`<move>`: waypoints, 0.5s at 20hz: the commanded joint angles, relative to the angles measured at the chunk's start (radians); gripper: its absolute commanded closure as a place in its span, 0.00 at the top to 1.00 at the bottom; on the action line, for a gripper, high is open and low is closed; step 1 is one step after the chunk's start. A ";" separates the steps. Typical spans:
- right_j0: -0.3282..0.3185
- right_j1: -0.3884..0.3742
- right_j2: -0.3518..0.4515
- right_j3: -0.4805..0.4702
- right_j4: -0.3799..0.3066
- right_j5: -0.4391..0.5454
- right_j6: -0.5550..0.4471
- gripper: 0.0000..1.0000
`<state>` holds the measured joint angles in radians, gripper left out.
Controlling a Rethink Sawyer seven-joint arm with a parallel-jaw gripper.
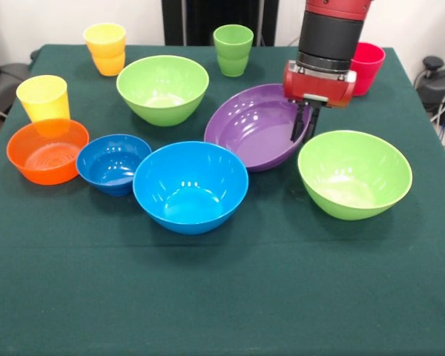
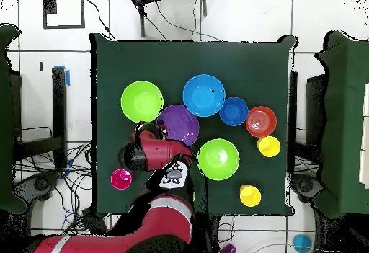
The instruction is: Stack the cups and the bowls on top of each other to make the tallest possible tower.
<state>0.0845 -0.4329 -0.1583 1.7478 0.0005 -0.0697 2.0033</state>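
Note:
My gripper (image 1: 304, 136) reaches down onto the right rim of the wide purple bowl (image 1: 252, 130), its fingers shut across that rim. The bowl is tipped with its inside facing the table's front. The large blue bowl (image 1: 190, 185) stands just in front of it, touching the small blue bowl (image 1: 113, 163), and the orange bowl (image 1: 47, 150) is further left. One light green bowl (image 1: 163, 89) is behind, the other (image 1: 354, 174) at the right. Each bowl stands singly. In the overhead view the gripper (image 2: 153, 130) is at the purple bowl's (image 2: 181, 122) left edge.
A yellow cup (image 1: 43, 96) stands behind the orange bowl. An orange-yellow cup (image 1: 105, 48), a light green cup (image 1: 233, 50) and a red cup (image 1: 367, 67) line the far edge. The green cloth (image 1: 222, 297) covers the table.

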 commanded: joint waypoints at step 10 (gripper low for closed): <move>-0.073 0.079 0.151 -0.077 -0.111 0.035 0.025 0.00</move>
<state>0.0640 -0.4329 -0.1494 1.7375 -0.0331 -0.0697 2.0033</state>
